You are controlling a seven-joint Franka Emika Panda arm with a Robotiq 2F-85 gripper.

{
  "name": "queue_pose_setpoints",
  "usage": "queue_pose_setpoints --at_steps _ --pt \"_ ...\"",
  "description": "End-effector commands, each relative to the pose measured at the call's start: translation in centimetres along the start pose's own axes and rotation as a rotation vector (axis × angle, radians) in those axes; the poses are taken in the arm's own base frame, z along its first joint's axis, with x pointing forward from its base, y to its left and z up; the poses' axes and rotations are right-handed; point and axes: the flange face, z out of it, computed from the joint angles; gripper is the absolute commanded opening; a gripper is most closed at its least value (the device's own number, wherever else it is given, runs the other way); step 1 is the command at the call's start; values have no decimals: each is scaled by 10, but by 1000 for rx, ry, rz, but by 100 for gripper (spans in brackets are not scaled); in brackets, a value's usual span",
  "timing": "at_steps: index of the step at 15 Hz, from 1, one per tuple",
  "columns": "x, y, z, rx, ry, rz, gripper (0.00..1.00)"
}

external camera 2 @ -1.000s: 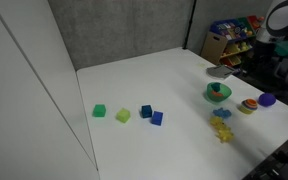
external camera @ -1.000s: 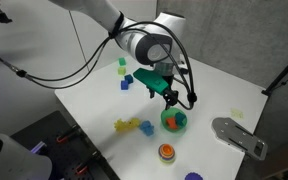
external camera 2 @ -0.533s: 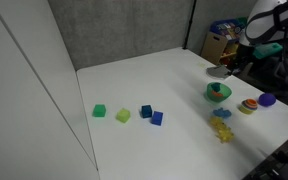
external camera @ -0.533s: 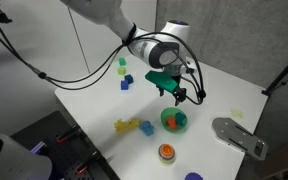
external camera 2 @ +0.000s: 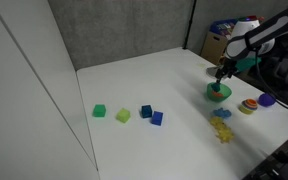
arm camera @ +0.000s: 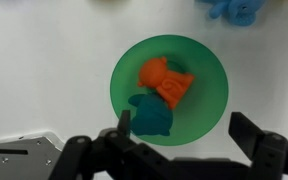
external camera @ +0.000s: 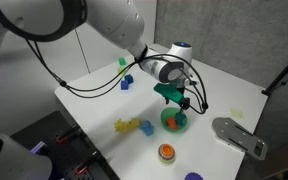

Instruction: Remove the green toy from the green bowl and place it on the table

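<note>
The gripper point(arm camera: 184, 145) hangs spread open, holding nothing, directly above the green bowl point(arm camera: 209, 70) on the table point(arm camera: 44, 60). The green toy point(arm camera: 149, 117) lies inside the bowl, touching an orange toy point(arm camera: 164, 82), nearer the finger at the left of the wrist view. It looks lumpy and teal-tinged; I cannot tell its long axis or facing.
</note>
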Motion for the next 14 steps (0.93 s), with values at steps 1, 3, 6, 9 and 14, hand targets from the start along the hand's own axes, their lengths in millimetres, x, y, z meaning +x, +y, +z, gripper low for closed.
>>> queue_pose_setpoints --at_steps 1,3,6,9,14 --pt "23 5 30 -23 14 10 100" --pt "29 6 46 -23 0 16 100" --pt "37 10 67 -22 -7 17 100" --pt "41 13 81 -27 -16 15 100" --pt "46 18 90 -38 -42 18 66"
